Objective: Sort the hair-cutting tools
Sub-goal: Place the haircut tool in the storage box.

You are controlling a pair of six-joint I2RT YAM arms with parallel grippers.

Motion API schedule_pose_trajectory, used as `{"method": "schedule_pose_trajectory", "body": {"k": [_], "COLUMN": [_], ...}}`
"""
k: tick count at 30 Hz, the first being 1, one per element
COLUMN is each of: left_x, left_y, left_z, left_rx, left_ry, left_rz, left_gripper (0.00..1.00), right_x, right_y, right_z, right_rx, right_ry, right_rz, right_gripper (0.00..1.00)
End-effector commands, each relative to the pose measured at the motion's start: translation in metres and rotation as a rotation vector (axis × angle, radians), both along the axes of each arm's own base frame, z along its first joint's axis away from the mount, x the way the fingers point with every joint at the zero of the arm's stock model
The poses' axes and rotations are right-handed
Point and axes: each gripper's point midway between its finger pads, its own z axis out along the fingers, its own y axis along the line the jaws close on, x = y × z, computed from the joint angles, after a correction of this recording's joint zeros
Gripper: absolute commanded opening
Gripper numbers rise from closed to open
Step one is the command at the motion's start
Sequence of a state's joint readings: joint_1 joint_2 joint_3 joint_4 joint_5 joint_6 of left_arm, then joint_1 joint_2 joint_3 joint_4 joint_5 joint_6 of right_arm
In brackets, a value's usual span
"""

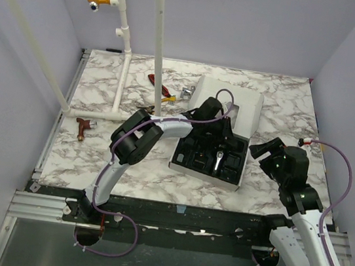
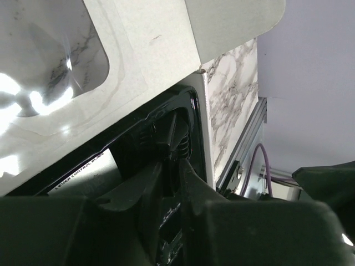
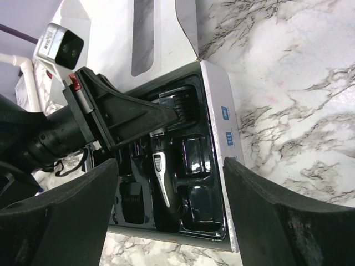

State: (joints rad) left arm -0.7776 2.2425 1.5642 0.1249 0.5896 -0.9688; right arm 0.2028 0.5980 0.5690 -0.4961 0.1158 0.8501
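From above, the white case (image 1: 244, 163) lies near the middle of the marble table, its lid (image 1: 241, 102) thrown back so both arms can get at the black tray (image 1: 190, 158) inside. The slim clipper (image 1: 217, 160) with its silver end is bedded in a central slot of that tray. The left gripper (image 1: 218, 127) reaches across into the tray's far end, while the right gripper (image 1: 262, 149) hangs just beside the case's right wall, probably kept back so the two arms do not crowd one slot. A red-handled tool (image 1: 161, 88) lies well apart behind the case, outside the sorting. In the left wrist view, its fingers (image 2: 138, 194) stand close together with only a thin gap, and a ribbed black comb guard (image 2: 178, 145) sits at their tips, low against the tray's glossy rim (image 2: 194, 116). This looks like seating the guard in its moulded pocket, though whether the pads are clamped on it or merely touching I cannot tell. In the right wrist view, its own two fingers (image 3: 61, 216) are spread wide with nothing between them, framing the case. The guard (image 3: 180, 111) shows at the left gripper's tip in the tray's end compartment, just beyond the clipper.
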Motion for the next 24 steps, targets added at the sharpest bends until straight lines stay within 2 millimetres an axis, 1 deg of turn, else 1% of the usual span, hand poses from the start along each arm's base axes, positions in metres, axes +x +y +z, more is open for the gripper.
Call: {"method": "schedule_pose_trajectory", "body": {"k": [1, 6, 8, 10, 13, 16, 18, 19, 20, 21, 22, 23, 24], "left_x": [-0.006, -0.007, -0.008, -0.008, -0.008, -0.008, -0.009, -0.01, -0.011, -0.012, -0.013, -0.015, -0.017], "left_y": [-0.002, 0.004, 0.007, 0.011, 0.017, 0.027, 0.036, 0.04, 0.047, 0.054, 0.063, 0.071, 0.081], "left_z": [-0.01, -0.008, -0.004, 0.001, 0.018, 0.032, 0.039, 0.046, 0.046, 0.052, 0.054, 0.059, 0.059], "left_rx": [0.036, 0.048, 0.047, 0.045, 0.041, 0.061, 0.081, 0.085, 0.105, 0.12, 0.142, 0.156, 0.179], "left_ry": [-0.009, -0.029, -0.037, -0.045, -0.077, -0.115, -0.137, -0.154, -0.161, -0.178, -0.193, -0.212, -0.228], "left_rz": [-0.013, -0.007, -0.001, 0.007, 0.017, 0.034, 0.052, 0.064, 0.078, 0.097, 0.123, 0.142, 0.165], "left_gripper": [0.24, 0.43, 0.47, 0.5, 0.53, 0.56, 0.57, 0.58, 0.58, 0.58, 0.58, 0.58, 0.58], "right_x": [-0.005, -0.005, -0.005, -0.005, -0.005, -0.005, -0.004, -0.004, -0.003, -0.002, 0.0, 0.002, 0.002], "right_y": [0.003, 0.005, 0.005, 0.005, 0.005, 0.004, 0.004, 0.005, 0.007, 0.009, 0.015, 0.018, 0.029], "right_z": [-0.006, -0.006, -0.006, -0.006, -0.006, -0.007, -0.009, -0.009, -0.01, -0.009, -0.007, -0.006, -0.004], "right_rx": [0.018, 0.024, 0.024, 0.024, 0.021, 0.016, 0.014, 0.012, 0.012, 0.012, 0.018, 0.018, 0.035], "right_ry": [0.018, 0.017, 0.018, 0.019, 0.017, 0.019, 0.017, 0.016, 0.012, 0.002, -0.015, -0.031, -0.052], "right_rz": [0.01, 0.017, 0.019, 0.018, 0.02, 0.021, 0.022, 0.025, 0.039, 0.057, 0.091, 0.116, 0.175], "right_gripper": [0.79, 0.79, 0.79, 0.79, 0.79, 0.79, 0.79, 0.79, 0.77, 0.75, 0.72, 0.69, 0.63]}}
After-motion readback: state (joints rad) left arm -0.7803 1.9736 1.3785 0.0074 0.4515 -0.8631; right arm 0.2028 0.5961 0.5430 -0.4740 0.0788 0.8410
